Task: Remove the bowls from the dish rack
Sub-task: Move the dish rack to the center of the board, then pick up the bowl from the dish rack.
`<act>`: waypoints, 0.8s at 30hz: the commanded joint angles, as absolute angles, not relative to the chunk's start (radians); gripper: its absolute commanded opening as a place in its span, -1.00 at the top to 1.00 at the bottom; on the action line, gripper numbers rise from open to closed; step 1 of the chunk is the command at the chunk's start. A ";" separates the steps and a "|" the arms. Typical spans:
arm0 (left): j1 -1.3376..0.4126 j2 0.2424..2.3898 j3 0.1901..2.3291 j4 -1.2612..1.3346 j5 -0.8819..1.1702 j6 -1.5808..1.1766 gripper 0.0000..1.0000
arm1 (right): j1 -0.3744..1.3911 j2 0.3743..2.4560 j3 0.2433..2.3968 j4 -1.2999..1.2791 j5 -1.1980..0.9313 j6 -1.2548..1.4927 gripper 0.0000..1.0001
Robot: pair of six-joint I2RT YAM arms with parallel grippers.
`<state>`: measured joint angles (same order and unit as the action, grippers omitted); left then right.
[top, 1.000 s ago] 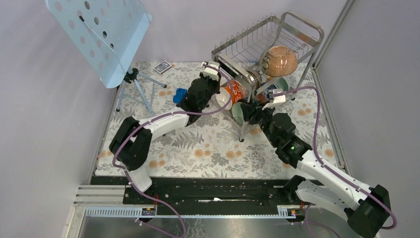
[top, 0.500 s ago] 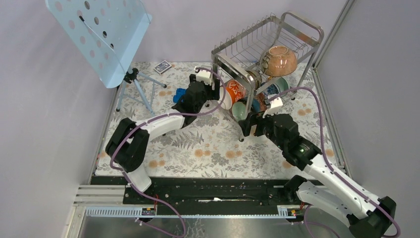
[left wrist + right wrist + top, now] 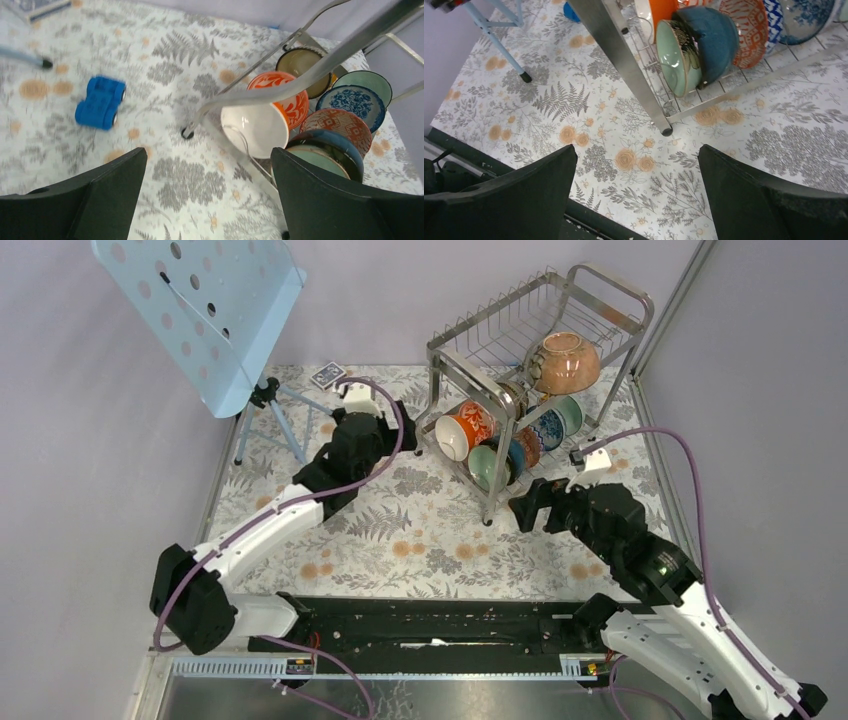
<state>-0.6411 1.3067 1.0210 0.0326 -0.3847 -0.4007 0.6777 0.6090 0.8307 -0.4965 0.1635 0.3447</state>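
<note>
Two pincers, both spread wide and holding nothing. The left pincer (image 3: 207, 150) hangs over the flowery worktop (image 3: 400, 530) just left of the dish rack (image 3: 505, 330). The right pincer (image 3: 638, 150) hovers on the rack's near side, close to its near leg.

All the bowls I can see are sitting in the rack. Up on the top tier there's a pinkish-brown speckled bowl (image 3: 565, 362), lying tilted. The rest stand on edge on the lower tier, packed together. There's an orange bowl (image 3: 287, 95) with a white inside on the left. A pale green bowl (image 3: 676, 55) is nearest the arms, with a dark blue bowl just behind it, then an orange-red patterned bowl (image 3: 749, 30). A blue-and-white bowl (image 3: 352, 102) sits further right.

A pair of blue toy binoculars (image 3: 100, 102) is on the worktop left of the rack, and a pale blue music stand (image 3: 200, 315) is over at the far left.
</note>
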 commanded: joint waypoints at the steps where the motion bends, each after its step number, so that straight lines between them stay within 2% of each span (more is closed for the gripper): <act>1: -0.611 1.218 0.981 -0.199 -0.369 -0.667 -0.98 | 0.674 0.621 0.920 -0.619 0.309 0.396 -0.99; 8: -0.585 1.108 0.910 -0.245 -0.173 -0.752 -0.97 | 0.673 0.631 0.964 -0.821 0.791 0.553 -0.99; 11: -0.586 1.091 0.888 -0.225 -0.093 -0.784 -0.97 | 0.673 0.691 1.008 -0.884 0.913 0.621 -0.99; 15: -0.587 1.064 0.852 -0.188 -0.040 -0.816 -0.98 | 0.669 0.727 1.067 -0.816 1.017 0.637 -0.99; 18: -0.587 1.044 0.829 -0.187 -0.033 -0.818 -0.98 | 0.649 0.736 1.120 -0.688 1.043 0.577 -0.99; 24: -0.587 1.026 0.816 -0.219 -0.012 -0.813 -0.98 | 0.541 0.865 1.384 -0.623 0.888 0.476 -0.99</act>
<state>-0.5877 1.0584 0.8227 -0.2420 -0.0540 -0.8013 0.5999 0.8093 1.2179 -0.7525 0.9241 0.5503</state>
